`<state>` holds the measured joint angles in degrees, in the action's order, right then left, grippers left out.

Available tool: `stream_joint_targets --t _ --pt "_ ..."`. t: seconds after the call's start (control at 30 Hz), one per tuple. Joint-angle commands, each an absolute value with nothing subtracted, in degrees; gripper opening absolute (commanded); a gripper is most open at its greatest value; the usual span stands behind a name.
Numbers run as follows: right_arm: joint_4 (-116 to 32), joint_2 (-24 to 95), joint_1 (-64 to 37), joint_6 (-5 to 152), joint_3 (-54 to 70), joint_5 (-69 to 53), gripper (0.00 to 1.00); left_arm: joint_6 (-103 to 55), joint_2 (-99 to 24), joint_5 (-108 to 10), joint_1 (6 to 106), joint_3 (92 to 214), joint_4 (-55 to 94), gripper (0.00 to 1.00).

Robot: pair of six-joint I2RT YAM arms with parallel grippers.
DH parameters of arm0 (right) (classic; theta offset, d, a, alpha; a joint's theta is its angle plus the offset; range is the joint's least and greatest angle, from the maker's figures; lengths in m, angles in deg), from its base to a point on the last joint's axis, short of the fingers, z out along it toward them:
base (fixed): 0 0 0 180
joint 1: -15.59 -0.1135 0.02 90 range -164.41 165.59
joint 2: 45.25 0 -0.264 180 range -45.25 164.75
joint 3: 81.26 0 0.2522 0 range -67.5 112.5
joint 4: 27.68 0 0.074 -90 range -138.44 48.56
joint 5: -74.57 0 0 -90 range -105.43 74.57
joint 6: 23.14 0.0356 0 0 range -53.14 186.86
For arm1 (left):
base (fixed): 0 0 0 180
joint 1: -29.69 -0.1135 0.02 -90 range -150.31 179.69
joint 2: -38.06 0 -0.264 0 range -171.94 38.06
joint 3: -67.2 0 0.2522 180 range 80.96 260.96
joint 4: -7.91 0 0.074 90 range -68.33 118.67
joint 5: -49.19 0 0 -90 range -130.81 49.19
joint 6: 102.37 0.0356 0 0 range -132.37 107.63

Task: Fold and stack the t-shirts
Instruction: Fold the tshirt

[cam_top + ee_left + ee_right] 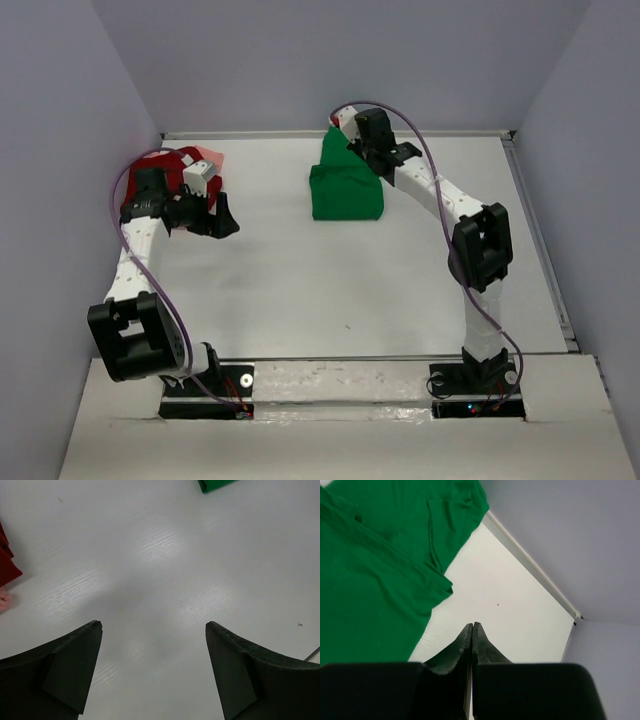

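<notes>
Right gripper (471, 630) up close: jaws pressed flat together, nothing between them, tips over bare table (510, 610). Green t-shirt (370, 580) lies off to its left, the cloth's edge just beside the tips but not touching, and its long axis runs roughly alongside the gripper. The right arm is clearly the nearer one, so the next grab looks like a short shift left onto that edge. Left gripper (152, 625) hangs wide open and empty, with the dark red t-shirt (6, 565) off beyond its left finger and the green one well ahead to its right.
</notes>
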<state>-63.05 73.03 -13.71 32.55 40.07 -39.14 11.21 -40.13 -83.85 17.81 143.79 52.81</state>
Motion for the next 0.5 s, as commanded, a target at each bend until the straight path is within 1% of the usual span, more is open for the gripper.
stream_joint_targets --t 0.0,0.03,0.17,0.3,0.47 --pt "-67.8 79.2 -12.7 38.1 49.6 -34.9 0.0 11.8 -37.4 -84.4 18.1 143.6 53.1 0.94" --pt "-70.8 80.9 -12.7 38.8 55.1 -33.6 0.0 11.8 -36.7 -83.1 18.1 143.0 52.5 0.94" --pt "-74.7 88.3 -12.2 40.7 66.1 -29.9 0.0 11.5 -33.8 -80.2 18.1 140.8 50.9 0.94" --pt "-75.1 92.6 -12.2 41.7 70.2 -25.3 0.0 11.2 -32.3 -78.2 17.9 139.8 50.2 0.95" --pt "-75.4 96.9 -12.2 42.7 72.2 -22.8 0.0 11.2 -33.0 -76.6 18.0 140.1 50.3 0.95"
